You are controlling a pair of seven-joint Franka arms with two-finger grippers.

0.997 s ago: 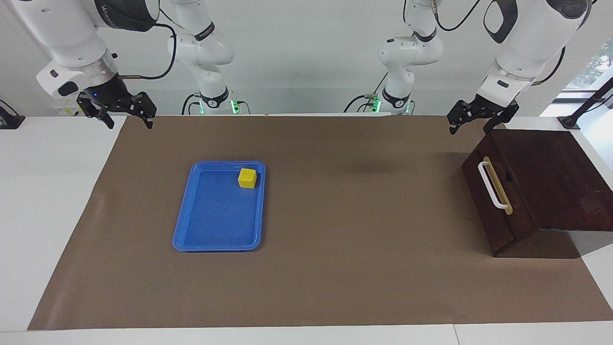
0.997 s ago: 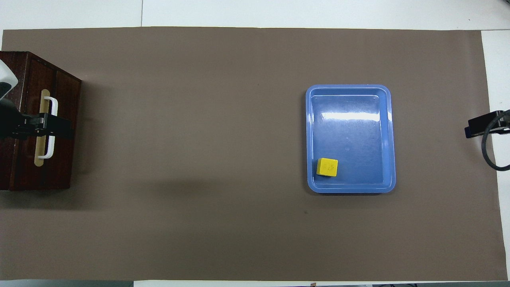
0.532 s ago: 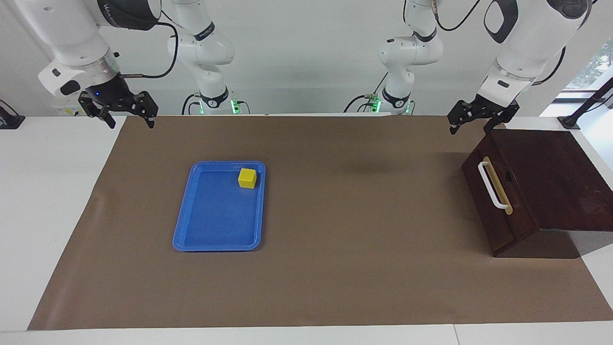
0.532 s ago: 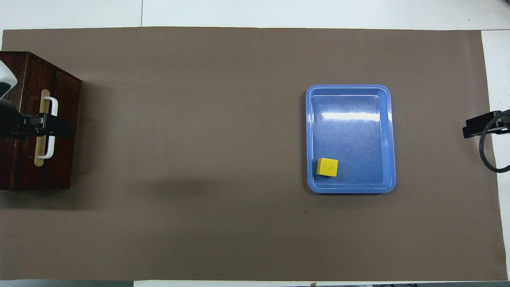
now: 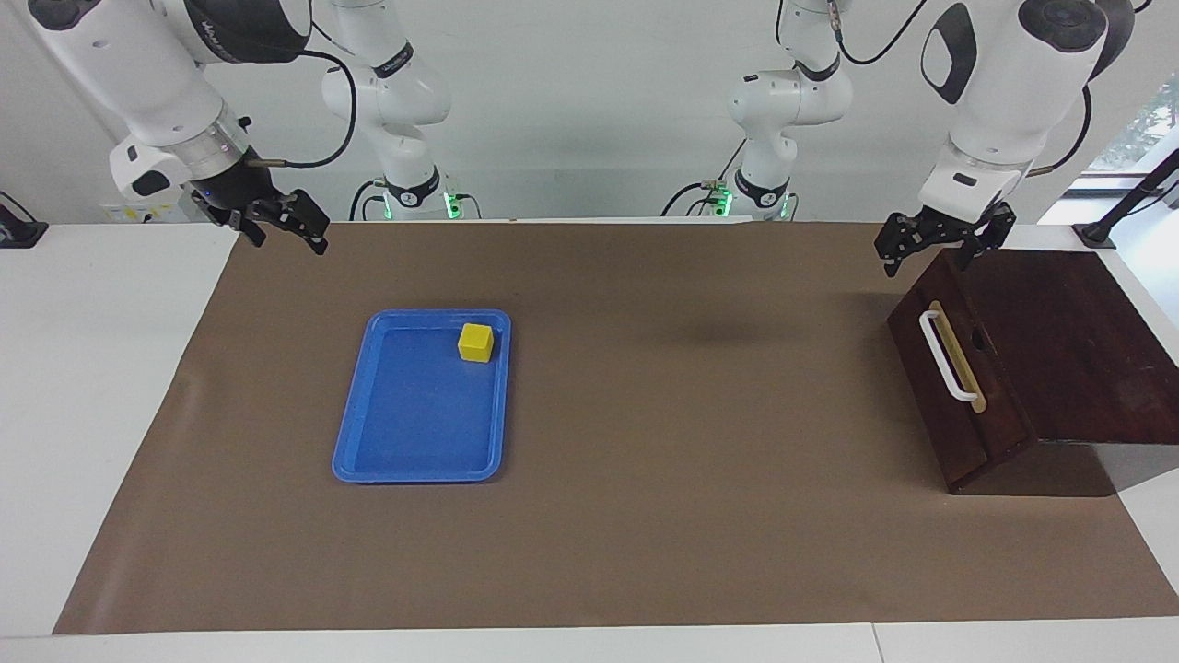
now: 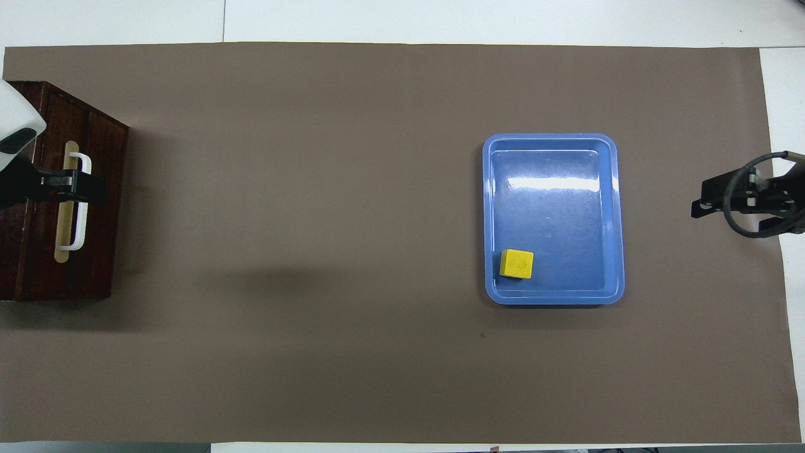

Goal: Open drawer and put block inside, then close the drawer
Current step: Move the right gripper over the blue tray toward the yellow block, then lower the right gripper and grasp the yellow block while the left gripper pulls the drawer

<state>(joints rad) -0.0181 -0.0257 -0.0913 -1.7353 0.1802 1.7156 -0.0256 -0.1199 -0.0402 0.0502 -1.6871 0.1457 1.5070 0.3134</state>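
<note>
Across the white table [image 5: 110, 414] lies a brown rectangular mat [image 5: 645, 442], covering most of the surface; at the left arm's end of the mat stands a dark brown wooden box [image 5: 1059, 341], its single drawer [image 5: 958, 378] fully closed, the front carrying a white bar handle [image 5: 947, 357] on a tan strip; toward the right arm's end, well apart from the box, lies a blue rectangular plastic tray [image 5: 419, 401], flat on the mat; within the tray, in the corner nearest the robots and toward the box, sits a small bright yellow cube, the block [image 5: 476, 342], upright, free of both grippers; left gripper [image 5: 932, 258], black, two-fingered, hangs over the box's handle, above the drawer front, jaws spread wide and empty, touching nothing; right gripper [image 5: 285, 238], black, hangs over the mat's edge at the right arm's end, clear of the tray, jaws likewise spread wide and empty.
</note>
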